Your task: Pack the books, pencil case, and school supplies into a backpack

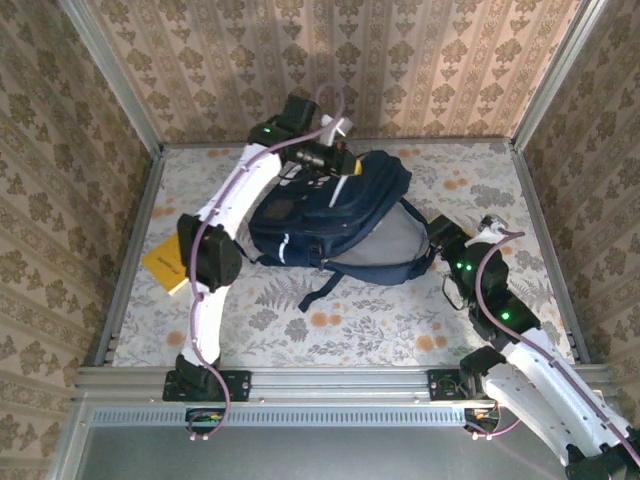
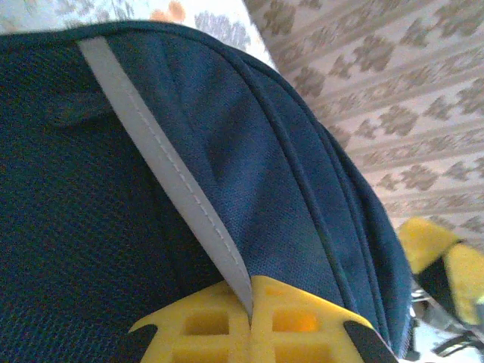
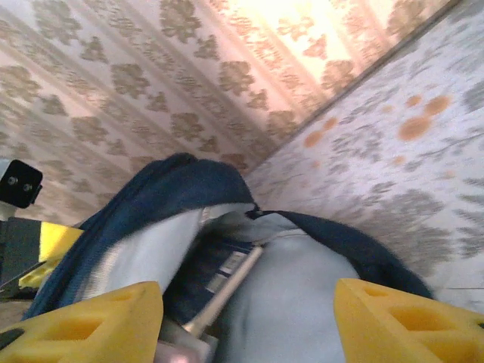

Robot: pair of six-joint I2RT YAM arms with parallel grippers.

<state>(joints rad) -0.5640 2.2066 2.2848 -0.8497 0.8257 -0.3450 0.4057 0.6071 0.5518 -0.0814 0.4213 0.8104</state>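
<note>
Blue backpack mid-frame from above, yellow book at left, left wrist view, left gripper pinching its white stripe, right wrist view, right gripper spread wide.

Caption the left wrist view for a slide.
Left claw pinches the white stripe of the large navy blue fabric backpack, patterned wall behind.

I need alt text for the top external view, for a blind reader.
A navy backpack lies open at the middle of a flowered table, its grey lining showing. The left tool is at the backpack's far edge, the right tool at its open mouth; a yellow book lies at the left.
</note>
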